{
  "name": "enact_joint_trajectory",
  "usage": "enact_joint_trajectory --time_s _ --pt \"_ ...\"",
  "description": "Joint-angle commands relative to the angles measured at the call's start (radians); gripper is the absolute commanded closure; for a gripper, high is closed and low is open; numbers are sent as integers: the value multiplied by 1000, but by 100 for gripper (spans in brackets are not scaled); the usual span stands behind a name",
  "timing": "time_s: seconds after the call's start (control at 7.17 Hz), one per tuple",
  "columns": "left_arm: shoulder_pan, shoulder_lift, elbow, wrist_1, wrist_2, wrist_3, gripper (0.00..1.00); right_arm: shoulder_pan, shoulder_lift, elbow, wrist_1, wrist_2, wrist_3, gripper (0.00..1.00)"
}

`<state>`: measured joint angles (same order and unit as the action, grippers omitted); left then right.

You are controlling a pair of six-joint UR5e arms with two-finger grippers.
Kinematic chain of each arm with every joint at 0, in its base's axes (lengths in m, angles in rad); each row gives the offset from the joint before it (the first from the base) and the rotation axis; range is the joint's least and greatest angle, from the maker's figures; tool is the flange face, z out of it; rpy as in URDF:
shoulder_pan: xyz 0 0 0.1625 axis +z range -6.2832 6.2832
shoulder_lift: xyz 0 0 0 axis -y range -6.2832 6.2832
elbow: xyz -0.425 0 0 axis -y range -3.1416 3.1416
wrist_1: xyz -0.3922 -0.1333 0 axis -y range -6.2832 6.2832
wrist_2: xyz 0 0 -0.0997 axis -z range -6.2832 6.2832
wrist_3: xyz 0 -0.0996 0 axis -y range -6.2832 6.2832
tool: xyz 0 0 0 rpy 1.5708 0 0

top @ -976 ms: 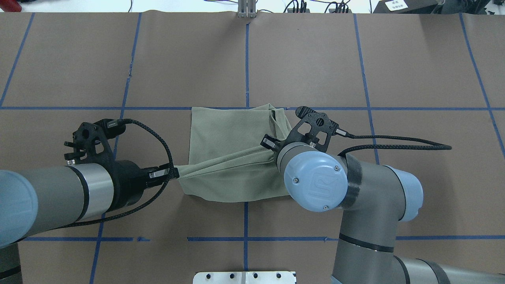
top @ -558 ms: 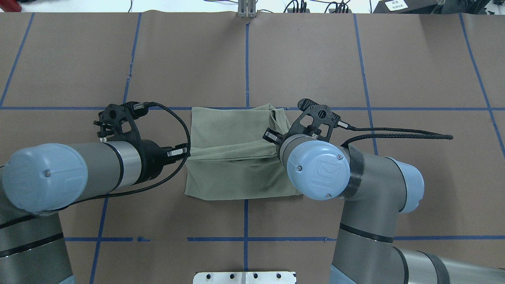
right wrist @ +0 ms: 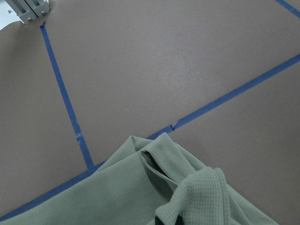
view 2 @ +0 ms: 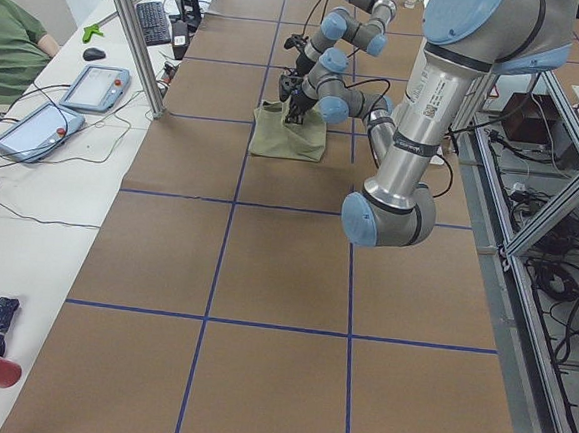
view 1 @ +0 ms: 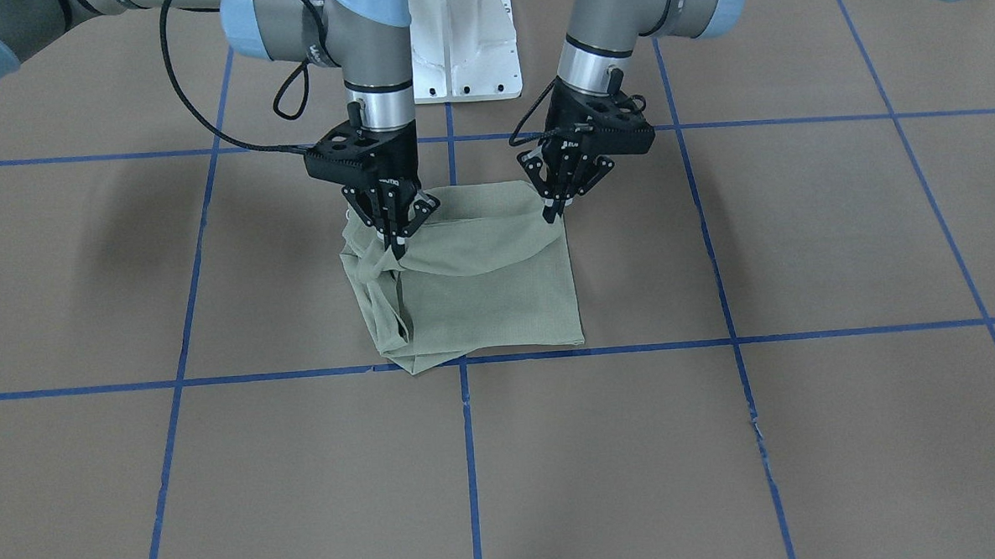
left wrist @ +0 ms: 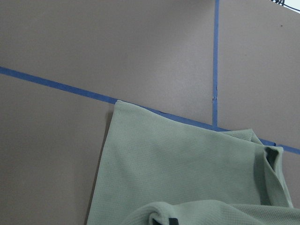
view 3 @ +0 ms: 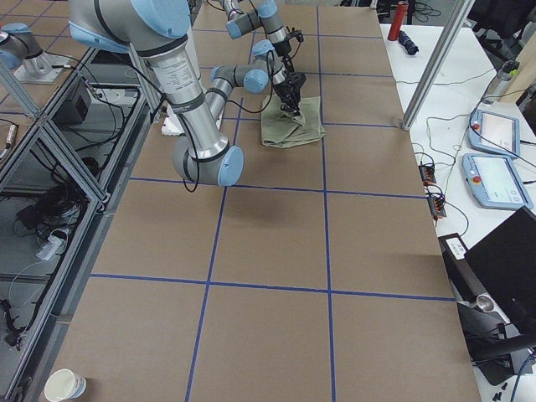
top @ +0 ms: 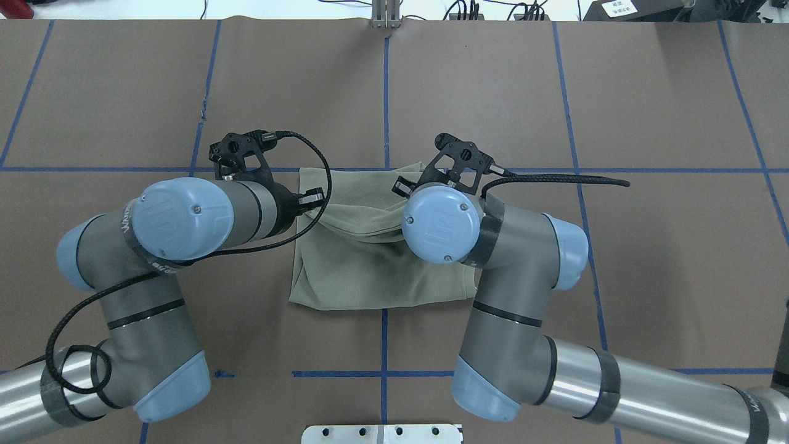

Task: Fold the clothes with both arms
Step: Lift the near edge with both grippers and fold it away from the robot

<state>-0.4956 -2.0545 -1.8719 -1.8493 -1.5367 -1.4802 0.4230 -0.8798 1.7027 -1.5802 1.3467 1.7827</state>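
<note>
The pale sage-green shirt [view 1: 490,297] lies folded into a rough square at the table's middle, and also shows in the overhead view [top: 370,277]. My left gripper [view 1: 555,211] is shut on one corner of its upper layer. My right gripper [view 1: 395,244] is shut on the other corner, where the cloth bunches. Both hold that edge lifted, so it sags between them over the lower layer. In the overhead view the left gripper [top: 310,203] shows at the shirt's left edge, and the right one is hidden under its wrist. Both wrist views show the shirt [left wrist: 187,173] [right wrist: 140,192] just below.
Blue tape lines [top: 385,92] grid the brown table cover. The white pedestal base [view 1: 462,54] stands at the robot's side, a metal plate [top: 382,433] at the near edge. Control pendants [view 3: 494,159] and a paper cup [view 3: 67,387] sit off to the sides.
Both grippers have moved away from the robot's base, carrying the shirt's held edge over the rest of it. The left arm has swung inward and the taut edge now sags.
</note>
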Motion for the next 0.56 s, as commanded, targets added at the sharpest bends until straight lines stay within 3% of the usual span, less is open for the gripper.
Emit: enact_joint_trajectory --time_s 0.0,0.28,0.42 --pt "-50 -33 129 -68 1 64 100 39 76 -202 101 2 -23 100" --pt "-78 -114 258 -76 1 93 100 69 78 -215 105 34 -29 100" --pt "-81 -124 273 -80 1 95 100 71 78 -225 105 34 -32 100"
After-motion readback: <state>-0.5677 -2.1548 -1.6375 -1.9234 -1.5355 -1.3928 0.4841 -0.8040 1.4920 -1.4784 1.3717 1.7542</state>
